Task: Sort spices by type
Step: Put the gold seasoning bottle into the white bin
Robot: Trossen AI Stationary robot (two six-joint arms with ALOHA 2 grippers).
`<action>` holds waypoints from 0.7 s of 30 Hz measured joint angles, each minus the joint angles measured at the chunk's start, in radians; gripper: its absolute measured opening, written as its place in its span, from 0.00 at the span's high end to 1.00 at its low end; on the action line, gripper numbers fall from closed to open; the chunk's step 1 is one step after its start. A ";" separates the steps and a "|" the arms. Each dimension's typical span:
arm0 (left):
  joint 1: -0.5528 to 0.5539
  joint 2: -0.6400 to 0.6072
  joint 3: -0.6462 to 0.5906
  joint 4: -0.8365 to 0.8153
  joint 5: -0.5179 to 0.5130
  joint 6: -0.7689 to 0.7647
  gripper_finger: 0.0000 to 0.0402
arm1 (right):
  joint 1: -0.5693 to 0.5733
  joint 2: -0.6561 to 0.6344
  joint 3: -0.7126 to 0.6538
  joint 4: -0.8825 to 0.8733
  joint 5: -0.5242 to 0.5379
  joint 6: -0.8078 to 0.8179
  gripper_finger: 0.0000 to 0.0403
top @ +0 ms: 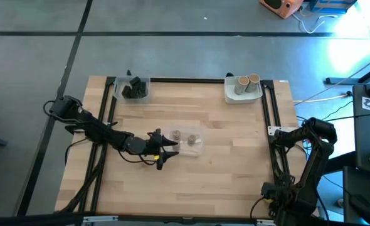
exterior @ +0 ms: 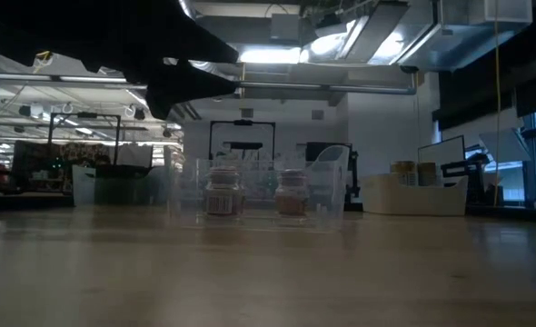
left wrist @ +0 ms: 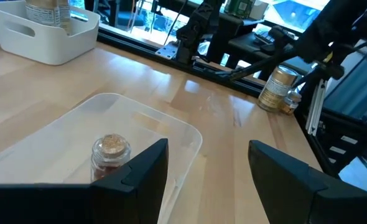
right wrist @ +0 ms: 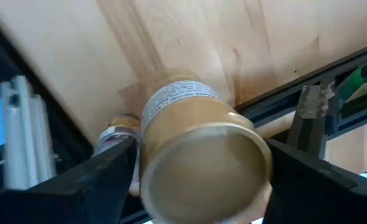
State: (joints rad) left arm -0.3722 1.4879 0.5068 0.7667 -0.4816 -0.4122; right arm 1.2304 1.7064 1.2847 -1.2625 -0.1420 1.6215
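only right wrist view shows right gripper (right wrist: 199,168) clamping a tan cylinder (right wrist: 199,155); left gripper (top: 167,150) open

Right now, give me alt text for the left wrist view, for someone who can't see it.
The left gripper, fingers open, hovers over the rim of a clear tray holding a small cork-topped spice jar. A white tray sits at the wooden table's far side.

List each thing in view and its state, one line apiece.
Left gripper: open, at the clear tray's edge.
Right gripper: around a tan can at the table's right edge.
Clear tray: holds two small jars, upright.
White tray: holds tan cylinders, upright.
Back-left tray: holds dark containers.
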 joint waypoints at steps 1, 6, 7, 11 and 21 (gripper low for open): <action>-0.001 0.000 0.000 0.000 0.000 0.000 0.49 | 0.000 0.000 -0.013 0.011 -0.012 0.000 0.16; -0.001 0.000 0.000 0.000 0.000 0.000 0.49 | 0.000 0.000 -0.046 0.054 -0.023 0.000 0.17; -0.001 0.000 0.000 0.000 0.000 0.000 0.49 | 0.000 0.000 -0.049 0.056 -0.020 -0.001 0.19; -0.001 0.000 0.000 0.000 0.000 0.000 0.49 | 0.000 -0.002 -0.050 0.061 -0.001 -0.002 0.29; 0.001 0.000 0.000 0.004 0.000 0.023 0.49 | -0.026 -0.001 -0.019 0.017 0.120 -0.045 0.30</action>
State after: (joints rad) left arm -0.3714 1.4879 0.5068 0.7709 -0.4815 -0.3892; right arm 1.2047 1.7050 1.2661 -1.2454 -0.0225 1.5760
